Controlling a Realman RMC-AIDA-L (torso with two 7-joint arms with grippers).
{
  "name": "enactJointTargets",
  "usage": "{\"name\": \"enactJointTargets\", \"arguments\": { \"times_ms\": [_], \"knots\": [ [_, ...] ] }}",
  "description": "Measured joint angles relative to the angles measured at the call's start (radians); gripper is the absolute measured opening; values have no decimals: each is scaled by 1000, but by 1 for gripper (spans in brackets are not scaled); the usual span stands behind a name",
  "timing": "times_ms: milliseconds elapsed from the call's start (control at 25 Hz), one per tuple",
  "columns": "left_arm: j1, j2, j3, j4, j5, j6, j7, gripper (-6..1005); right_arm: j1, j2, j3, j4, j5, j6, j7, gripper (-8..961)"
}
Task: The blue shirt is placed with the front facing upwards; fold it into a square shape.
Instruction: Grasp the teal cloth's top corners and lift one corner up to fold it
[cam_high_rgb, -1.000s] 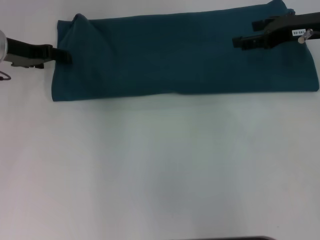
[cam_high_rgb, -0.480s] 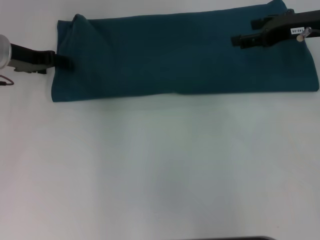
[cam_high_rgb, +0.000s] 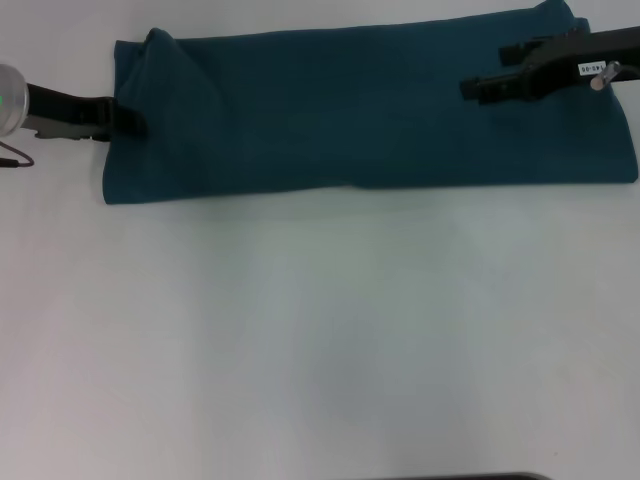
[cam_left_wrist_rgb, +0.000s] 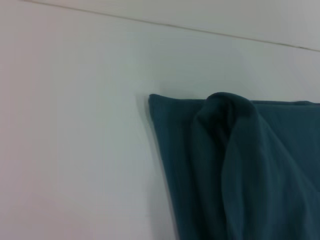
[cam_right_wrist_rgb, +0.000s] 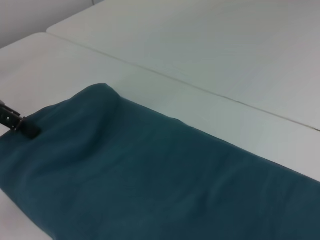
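surface: white table (cam_high_rgb: 320, 340) | seam: thin line (cam_right_wrist_rgb: 200, 90) | light: even

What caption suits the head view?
Blue shirt folded into a long strip on the white table, left tool and right tool at its ends.

L gripper (cam_high_rgb: 135, 122) low at far left, reaching inward – R gripper (cam_high_rgb: 472, 89) far right, fingers apart.
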Motion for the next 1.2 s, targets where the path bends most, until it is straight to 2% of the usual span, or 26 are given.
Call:
{"name": "enactJointTargets", "arguments": {
  "times_ms": [280,760,960,1080,1200],
  "knots": [
    [5,-3,3,-15,13,-16,-7,381,5,-1,-1,0,0,0,0,852],
    [-4,-6,4,14,16,-14,4,561,7,-5,-4,0,0,-1,2,852],
    [-15,-1,2,38,11,-4,31,549,7,-5,-12,0,-2,-1,2,852],
    [-10,-2,-8,5,4,19,41,345,7,-5,-12,0,-7,-1,2,851],
    [-3,-6,-8,-20,-5,38,48,208,7,-4,-13,0,-9,-1,6,851]
  ]
}}
